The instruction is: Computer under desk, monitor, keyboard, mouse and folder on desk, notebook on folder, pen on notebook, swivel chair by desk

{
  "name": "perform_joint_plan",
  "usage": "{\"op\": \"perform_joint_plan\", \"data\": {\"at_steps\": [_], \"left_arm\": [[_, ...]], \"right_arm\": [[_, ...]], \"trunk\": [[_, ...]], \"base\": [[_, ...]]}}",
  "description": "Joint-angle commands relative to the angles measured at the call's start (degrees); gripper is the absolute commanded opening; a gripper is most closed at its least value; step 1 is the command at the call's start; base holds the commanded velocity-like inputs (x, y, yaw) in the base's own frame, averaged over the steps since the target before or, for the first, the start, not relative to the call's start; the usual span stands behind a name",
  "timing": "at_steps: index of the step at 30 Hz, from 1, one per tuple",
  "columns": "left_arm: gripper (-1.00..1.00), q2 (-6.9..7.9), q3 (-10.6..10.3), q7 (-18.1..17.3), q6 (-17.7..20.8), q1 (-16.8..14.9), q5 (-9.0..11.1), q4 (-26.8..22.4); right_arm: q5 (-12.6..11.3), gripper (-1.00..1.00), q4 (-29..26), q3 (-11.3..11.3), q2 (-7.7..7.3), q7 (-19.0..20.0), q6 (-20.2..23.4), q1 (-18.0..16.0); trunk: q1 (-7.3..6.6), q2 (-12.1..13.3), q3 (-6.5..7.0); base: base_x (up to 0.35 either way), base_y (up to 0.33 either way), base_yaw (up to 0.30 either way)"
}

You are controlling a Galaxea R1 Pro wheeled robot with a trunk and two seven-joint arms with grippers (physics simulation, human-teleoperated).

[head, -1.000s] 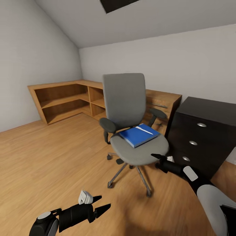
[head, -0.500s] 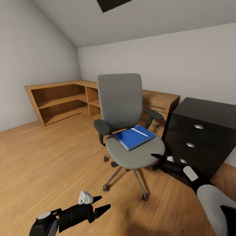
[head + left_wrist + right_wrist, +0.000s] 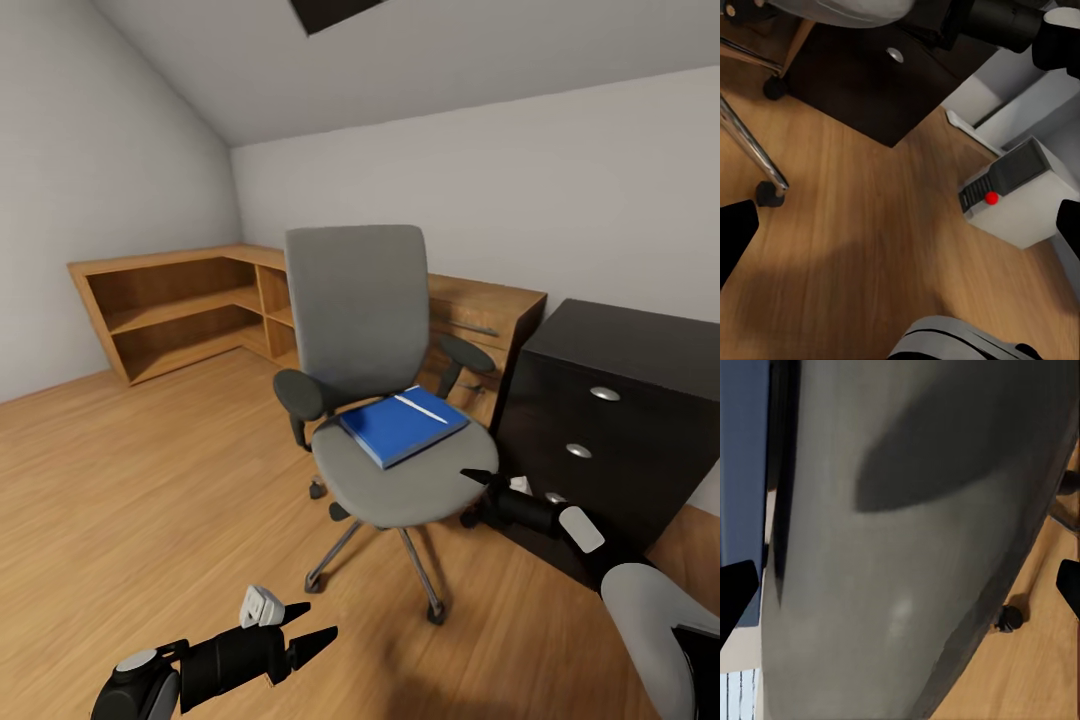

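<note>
Head camera first: you have the swivel chair (image 3: pixel 385 400) ahead of you on the wood floor (image 3: pixel 150 480), with the folder (image 3: pixel 402 425) lying flat on its seat, toward the seat's back and its desk side. A thin white pen (image 3: pixel 420 408) lies across the folder's top. The dark drawer unit of the desk (image 3: pixel 610 420) stands just beside the chair, and a low wooden cabinet (image 3: pixel 180 300) runs along the wall behind the chair. Your right gripper (image 3: pixel 478 482) sits just off the seat's front edge, close to the seat and short of the folder, its fingers parted. Your left gripper (image 3: pixel 315 625) hangs low over the floor, well apart from the chair, also spread and empty.

Judging by its look, the folder is light, thin and fairly stiff, with a smooth cover that could slide on the upholstery. You probably want to take it at the corner or edge nearest the seat's front, with one finger slipped under the edge. Keep it level, or the pen will likely roll off.

Left wrist camera: you see the computer (image 3: pixel 1016 195) on the floor beside the drawer unit, its red light facing you, and a castor of the chair's base well apart from it. The dark fingertips at the frame edges stand wide apart.

Right wrist camera: the grey seat is very close ahead, the blue of the folder beyond its rim, and the fingertips are wide apart, holding nothing.
</note>
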Motion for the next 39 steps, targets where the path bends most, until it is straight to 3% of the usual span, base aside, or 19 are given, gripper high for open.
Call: {"op": "perform_joint_plan", "data": {"at_steps": [1, 17, 28, 39], "left_arm": [[1.0, 0.01, 0.0, 0.0, 0.4, 0.0, 0.3, 0.0], [1.0, 0.2, 0.0, -0.1, 0.4, 0.0, 0.3, 0.1], [1.0, 0.13, 0.0, -0.1, 0.4, 0.0, 0.3, 0.0], [1.0, 0.02, 0.0, -0.1, 0.4, 0.0, 0.3, 0.1]], "right_arm": [[0.0, 1.0, 0.0, -0.4, 0.02, 0.1, 0.4, 0.0], [0.0, 1.0, 0.0, -0.4, 0.02, 0.1, 0.4, 0.0], [0.0, 1.0, 0.0, -0.4, 0.02, 0.1, 0.4, 0.0], [0.0, 1.0, 0.0, -0.4, 0.02, 0.0, 0.4, 0.0]], "trunk": [[0.01, 0.0, -0.06], [0.01, 0.0, -0.06], [0.01, 0.0, -0.06], [0.01, 0.0, -0.06]], "base": [[0.217, -0.201, 0.0], [0.096, -0.102, 0.0], [0.005, -0.004, 0.0], [0.238, 0.117, 0.0]]}}
